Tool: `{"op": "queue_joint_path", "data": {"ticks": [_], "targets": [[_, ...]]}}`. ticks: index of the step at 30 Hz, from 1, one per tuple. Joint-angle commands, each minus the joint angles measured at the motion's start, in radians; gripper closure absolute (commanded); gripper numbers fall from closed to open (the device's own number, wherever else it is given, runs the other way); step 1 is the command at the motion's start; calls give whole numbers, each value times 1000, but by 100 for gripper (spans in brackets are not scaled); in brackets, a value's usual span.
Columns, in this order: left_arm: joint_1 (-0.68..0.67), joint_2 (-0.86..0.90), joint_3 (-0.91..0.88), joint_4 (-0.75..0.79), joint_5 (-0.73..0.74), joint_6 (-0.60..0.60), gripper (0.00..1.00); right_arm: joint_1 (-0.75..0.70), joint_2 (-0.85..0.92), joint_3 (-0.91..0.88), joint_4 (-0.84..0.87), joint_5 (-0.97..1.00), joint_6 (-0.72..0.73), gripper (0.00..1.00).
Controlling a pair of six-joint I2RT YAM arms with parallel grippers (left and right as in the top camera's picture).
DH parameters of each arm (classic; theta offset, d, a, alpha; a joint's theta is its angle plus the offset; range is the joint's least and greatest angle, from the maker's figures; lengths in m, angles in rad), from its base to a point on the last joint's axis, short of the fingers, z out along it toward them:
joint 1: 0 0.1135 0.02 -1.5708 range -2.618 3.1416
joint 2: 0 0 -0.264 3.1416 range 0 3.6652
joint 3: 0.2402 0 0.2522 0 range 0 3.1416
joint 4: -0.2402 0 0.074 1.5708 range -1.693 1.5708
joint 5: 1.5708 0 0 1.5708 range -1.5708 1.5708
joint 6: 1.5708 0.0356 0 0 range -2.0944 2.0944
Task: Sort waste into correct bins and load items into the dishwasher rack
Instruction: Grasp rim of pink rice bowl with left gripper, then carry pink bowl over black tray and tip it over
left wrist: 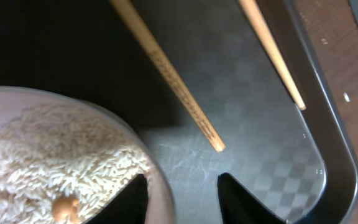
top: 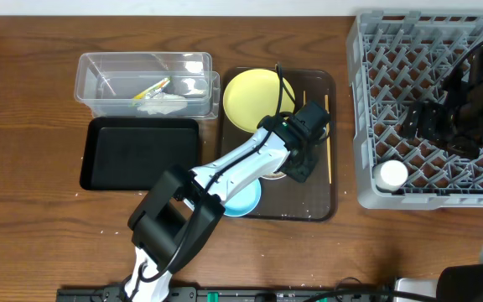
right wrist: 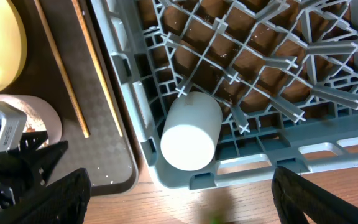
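Note:
My left gripper (top: pixel 296 159) is closing over the brown serving tray, its fingers (left wrist: pixel 185 199) either side of the rim of the beige bowl (left wrist: pixel 159 183), which holds white rice scraps (left wrist: pixel 55 155). Two chopsticks (left wrist: pixel 166 74) lie just beyond it on the tray's right side (top: pixel 327 138). The yellow plate (top: pixel 254 99) and light blue bowl (top: pixel 246 200) are on the same tray. My right gripper (right wrist: pixel 182 199) is wide open above the grey rack's (top: pixel 367 126) front corner, over the white cup (right wrist: pixel 190 132) standing upright. The wrapper (top: pixel 153 87) lies in the clear tub (top: pixel 90 63).
The black tray (top: pixel 141 153) sits in front of the clear tub at the left. The brown serving tray (top: pixel 309 200) lies between the bins and the rack. White scraps (top: pixel 164 102) rest in the tub. Crumbs dot the wood near the tray.

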Motion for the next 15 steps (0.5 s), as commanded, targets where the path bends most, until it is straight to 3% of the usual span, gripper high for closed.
{"op": "queue_joint_path", "data": {"ticks": [1, 4, 6, 15], "targets": [[-1, 29, 11, 5, -47, -44, 69, -2, -5, 11, -2, -7, -15, 9], [-2, 45, 11, 4, -46, -44, 80, -2, -5, 11, -2, -7, -18, 9], [-2, 47, 11, 3, -46, -44, 92, -2, -5, 11, -2, -7, -18, 9], [6, -80, 93, -124, -45, -46, 94, -2, -5, 11, -2, -4, -18, 9]]}}
